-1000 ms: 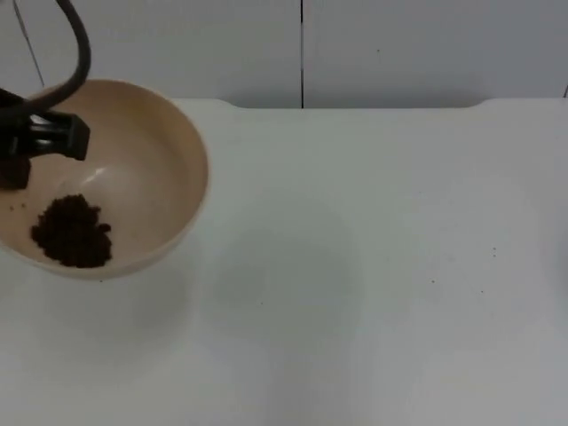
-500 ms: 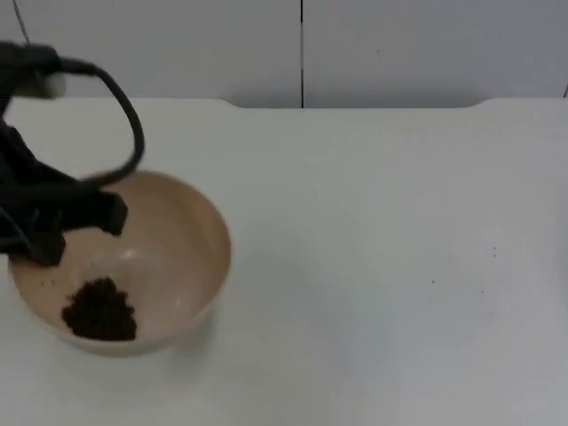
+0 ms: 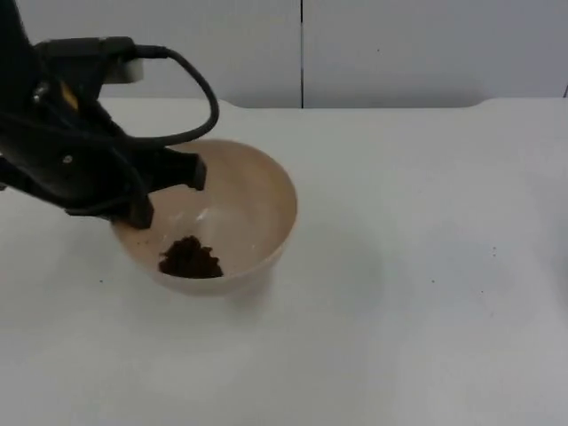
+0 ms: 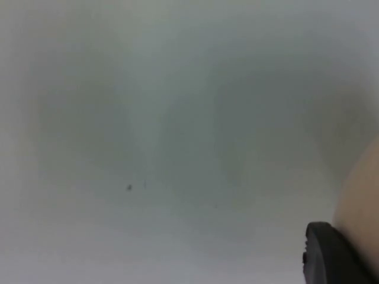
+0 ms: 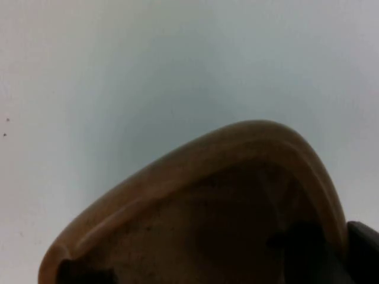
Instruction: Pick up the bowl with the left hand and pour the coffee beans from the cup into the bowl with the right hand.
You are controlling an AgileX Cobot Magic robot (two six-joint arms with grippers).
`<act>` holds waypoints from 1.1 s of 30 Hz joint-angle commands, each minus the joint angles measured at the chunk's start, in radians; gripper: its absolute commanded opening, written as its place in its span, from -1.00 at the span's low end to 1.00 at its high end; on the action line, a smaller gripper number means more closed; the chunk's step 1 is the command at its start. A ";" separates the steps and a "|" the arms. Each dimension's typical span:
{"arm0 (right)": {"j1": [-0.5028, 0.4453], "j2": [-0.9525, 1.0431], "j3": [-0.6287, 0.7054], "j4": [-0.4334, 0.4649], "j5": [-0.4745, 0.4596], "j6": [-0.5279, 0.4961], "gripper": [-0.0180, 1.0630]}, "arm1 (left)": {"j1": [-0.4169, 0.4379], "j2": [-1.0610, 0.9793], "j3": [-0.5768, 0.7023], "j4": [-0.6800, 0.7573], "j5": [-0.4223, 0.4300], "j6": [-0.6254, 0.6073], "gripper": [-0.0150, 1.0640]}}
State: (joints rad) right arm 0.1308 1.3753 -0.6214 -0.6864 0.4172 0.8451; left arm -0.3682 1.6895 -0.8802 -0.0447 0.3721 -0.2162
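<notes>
Top view: the left gripper (image 3: 142, 191) is gripping the left rim of the beige bowl (image 3: 257, 209) with closed fingers; the coffee beans (image 3: 189, 258) are lying in a small heap inside, above the white table (image 3: 426, 266)
Left wrist view: a black fingertip (image 4: 331, 254) is pressing against the bowl's outer wall (image 4: 362, 201)
Right wrist view: the right gripper (image 5: 331, 251) is holding the rim of the brown cup (image 5: 201, 225), one finger inside, one outside

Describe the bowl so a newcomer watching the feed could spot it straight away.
Above the white table, look left of the middle, under the black left arm. The left hand grips the near-left rim of a round beige bowl. A small dark heap of coffee beans lying in it sets it apart.
</notes>
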 commanded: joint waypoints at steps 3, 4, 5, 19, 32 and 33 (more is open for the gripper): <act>-0.007 0.069 -0.036 0.002 -0.049 0.010 -0.97 | -0.002 0.081 -0.061 -0.102 0.009 0.092 -0.98; -0.007 0.078 -0.042 -0.004 -0.052 0.014 -0.97 | -0.002 0.101 -0.075 -0.158 0.018 0.150 -0.98; -0.007 0.100 -0.059 -0.017 -0.062 0.020 -0.97 | -0.002 0.120 -0.085 -0.216 0.026 0.208 -0.98; -0.007 0.323 -0.096 -0.014 -0.154 0.005 -0.97 | -0.002 0.200 -0.113 -0.365 0.017 0.324 -0.98; -0.007 0.452 -0.176 -0.003 -0.196 0.019 -0.97 | -0.002 0.233 -0.132 -0.338 0.027 0.332 -0.98; -0.007 0.452 -0.176 -0.003 -0.196 0.019 -0.97 | -0.002 0.233 -0.132 -0.338 0.027 0.332 -0.98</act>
State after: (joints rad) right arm 0.1286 1.8272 -0.7914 -0.6904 0.2308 0.8598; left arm -0.3682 1.9232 -1.0063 -0.3866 0.3997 0.1111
